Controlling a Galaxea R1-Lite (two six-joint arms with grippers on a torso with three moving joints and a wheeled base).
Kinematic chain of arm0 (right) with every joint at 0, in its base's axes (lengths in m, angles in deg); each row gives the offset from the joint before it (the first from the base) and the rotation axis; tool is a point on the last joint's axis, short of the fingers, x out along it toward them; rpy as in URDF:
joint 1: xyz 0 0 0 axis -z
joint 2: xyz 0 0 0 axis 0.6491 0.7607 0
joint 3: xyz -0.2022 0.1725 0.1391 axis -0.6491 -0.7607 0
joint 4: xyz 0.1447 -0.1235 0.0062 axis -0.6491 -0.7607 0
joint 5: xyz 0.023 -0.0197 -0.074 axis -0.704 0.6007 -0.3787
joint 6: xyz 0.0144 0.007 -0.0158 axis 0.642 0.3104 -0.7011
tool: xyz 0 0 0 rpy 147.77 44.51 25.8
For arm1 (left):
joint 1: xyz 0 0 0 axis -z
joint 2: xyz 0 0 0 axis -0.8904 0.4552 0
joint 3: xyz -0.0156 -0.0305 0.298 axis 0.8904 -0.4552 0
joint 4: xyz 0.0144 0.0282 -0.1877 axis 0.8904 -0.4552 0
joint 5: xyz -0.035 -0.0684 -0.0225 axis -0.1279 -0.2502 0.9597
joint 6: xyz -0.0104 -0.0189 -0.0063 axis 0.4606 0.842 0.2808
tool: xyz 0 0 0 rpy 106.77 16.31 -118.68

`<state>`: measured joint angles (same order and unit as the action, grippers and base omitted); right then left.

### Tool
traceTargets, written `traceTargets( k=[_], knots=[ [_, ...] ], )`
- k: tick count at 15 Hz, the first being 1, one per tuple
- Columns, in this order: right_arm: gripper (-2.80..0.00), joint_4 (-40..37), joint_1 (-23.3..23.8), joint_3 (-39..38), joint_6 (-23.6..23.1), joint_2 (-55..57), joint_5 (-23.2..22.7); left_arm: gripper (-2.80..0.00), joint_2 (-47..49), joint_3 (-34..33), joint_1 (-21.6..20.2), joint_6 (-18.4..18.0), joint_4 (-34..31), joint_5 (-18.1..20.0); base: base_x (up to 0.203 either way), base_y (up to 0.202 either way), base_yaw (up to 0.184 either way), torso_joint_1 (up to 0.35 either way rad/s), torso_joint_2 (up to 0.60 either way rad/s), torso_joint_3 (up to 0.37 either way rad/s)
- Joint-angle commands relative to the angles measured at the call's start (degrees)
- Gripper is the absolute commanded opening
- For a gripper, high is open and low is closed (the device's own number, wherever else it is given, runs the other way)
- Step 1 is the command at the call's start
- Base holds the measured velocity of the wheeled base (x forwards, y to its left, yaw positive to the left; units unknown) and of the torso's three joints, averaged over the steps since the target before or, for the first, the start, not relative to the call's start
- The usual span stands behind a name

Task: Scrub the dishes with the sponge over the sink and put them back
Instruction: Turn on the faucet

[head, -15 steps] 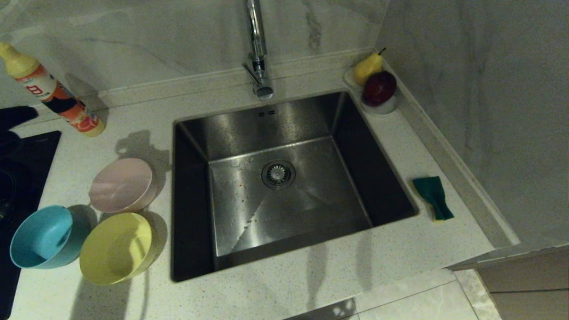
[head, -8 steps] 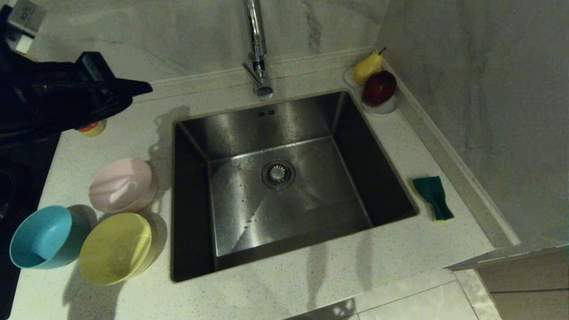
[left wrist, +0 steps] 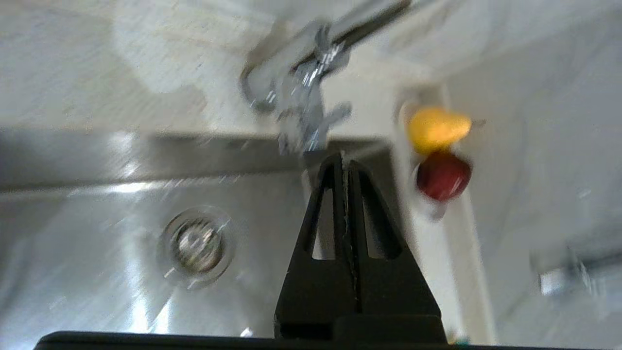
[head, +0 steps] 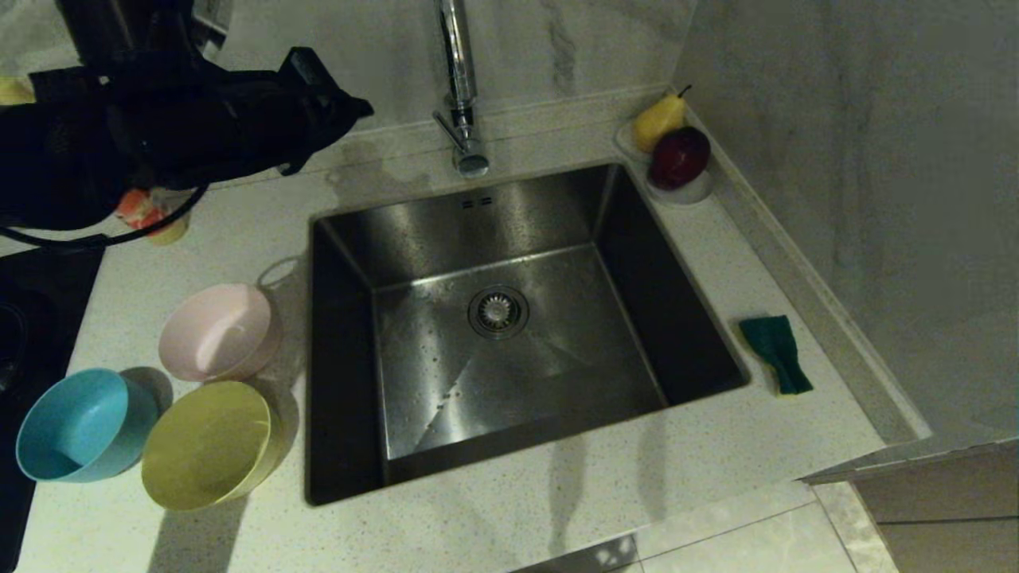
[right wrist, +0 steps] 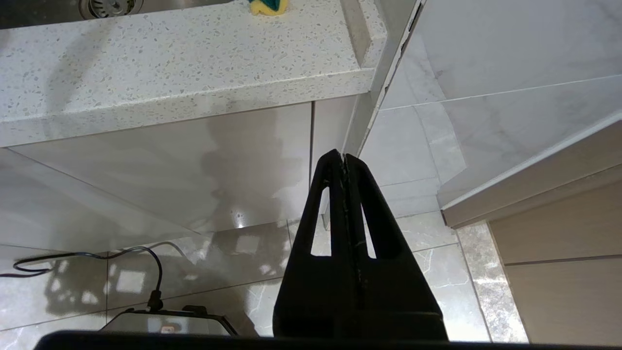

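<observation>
With the left gripper (head: 362,106) clenched empty above the counter's (head: 509,509) rear-left corner, I should keep its fingers shut and move on right towards the tap.

bowls (head: 215,334) left of sink (head: 493,318) | sponge (head: 776,352) right of sink | tap (head: 462,95) behind sink

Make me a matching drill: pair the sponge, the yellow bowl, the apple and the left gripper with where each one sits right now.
Things:
1. green-faced rectangular sponge
2. yellow round plastic bowl
3. dark red apple
4. black left gripper

Places:
A. in the small white dish at the back corner, by a yellow pear
B. on the counter right of the steel sink
C. raised above the counter, left of the chrome tap
D. on the counter left of the sink

Pairs: 1-B, 2-D, 3-A, 4-C
</observation>
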<state>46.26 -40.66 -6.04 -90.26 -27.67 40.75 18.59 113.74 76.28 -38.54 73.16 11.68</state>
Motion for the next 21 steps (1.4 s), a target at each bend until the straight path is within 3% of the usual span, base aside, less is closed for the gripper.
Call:
traceTargets(
  k=[1,4,8,11,14,21],
  knots=[
    [-2.8,0.0,0.0,-0.01,-0.04,-0.04,0.0,-2.8,5.66,3.16,0.05,1.8,3.02,0.07,0.0,0.0,0.0,0.0,0.0,0.0],
    [-2.8,0.0,0.01,-0.01,-0.04,-0.04,0.0,-2.8,9.02,6.32,0.03,2.49,5.23,0.11,0.0,0.0,0.0,0.0,0.0,0.0],
    [-2.8,0.0,0.01,-0.01,-0.04,-0.04,0.0,-2.8,14.07,14.03,0.07,6.91,5.16,0.22,0.0,0.0,0.0,0.0,0.0,0.0],
    [-2.8,0.0,-0.06,-0.01,-0.04,-0.04,0.0,-2.8,15.6,14.44,0.15,7.41,6.07,6.07,0.0,0.0,0.0,0.0,0.0,0.0],
    [-2.8,0.0,0.01,-0.01,-0.04,-0.01,0.0,-2.8,17.12,14.44,0.28,7.42,11.15,6.59,0.0,0.0,0.0,0.0,0.0,0.0],
    [-2.8,0.0,-0.01,-0.01,-0.04,0.0,0.0,-2.8,19.93,14.35,0.35,7.0,13.15,6.16,0.0,0.0,0.0,0.0,0.0,0.0]
  ],
)
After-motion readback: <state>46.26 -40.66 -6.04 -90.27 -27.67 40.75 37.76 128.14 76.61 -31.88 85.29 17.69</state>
